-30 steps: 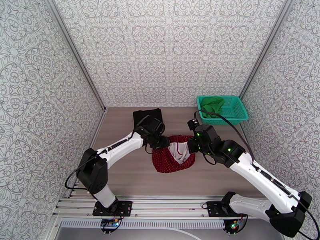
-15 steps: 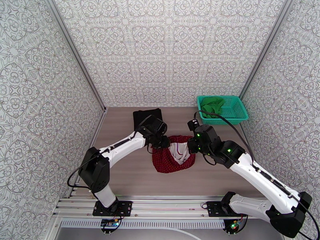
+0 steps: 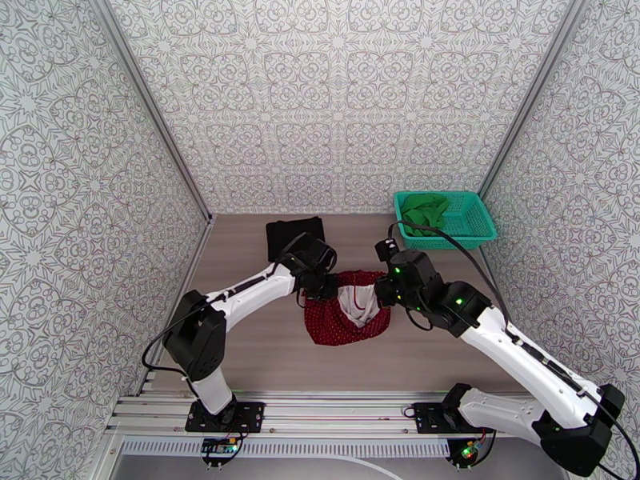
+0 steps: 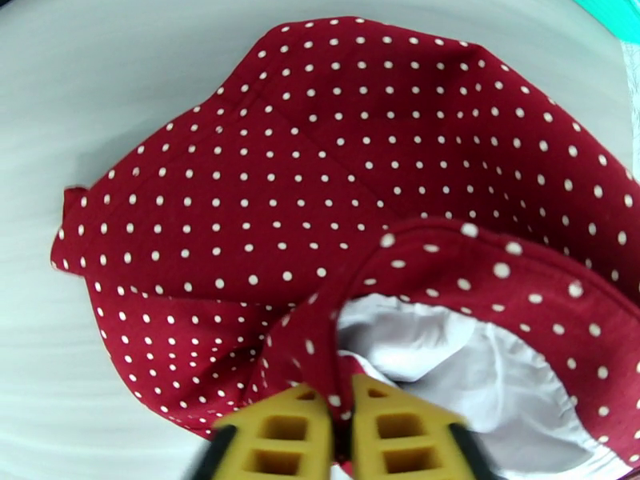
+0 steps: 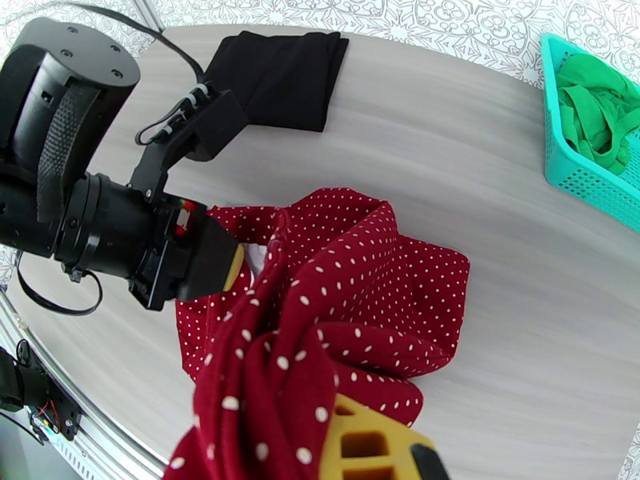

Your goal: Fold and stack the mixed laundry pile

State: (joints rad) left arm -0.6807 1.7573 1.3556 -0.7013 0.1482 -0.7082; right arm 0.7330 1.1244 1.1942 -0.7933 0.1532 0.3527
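The dark red dotted garment (image 3: 340, 323) lies bunched in the middle of the table, its white lining showing. My left gripper (image 3: 323, 286) is at its left upper edge. In the left wrist view the yellow fingers (image 4: 296, 430) are shut on a fold of the red garment (image 4: 360, 170). My right gripper (image 3: 383, 294) holds the right edge, and the red garment (image 5: 344, 314) drapes over its yellow finger (image 5: 364, 446). The black garment (image 3: 294, 231) lies folded at the back left. The green garment (image 3: 424, 210) sits in the basket.
The teal mesh basket (image 3: 472, 222) stands at the back right corner, near the right wall. Patterned walls close in the table on three sides. Bare wooden table (image 3: 264, 354) stretches in front of the red garment and to its left.
My left gripper has closed on the red garment's left edge. The left arm's elbow has shifted slightly right. The right arm has not moved.
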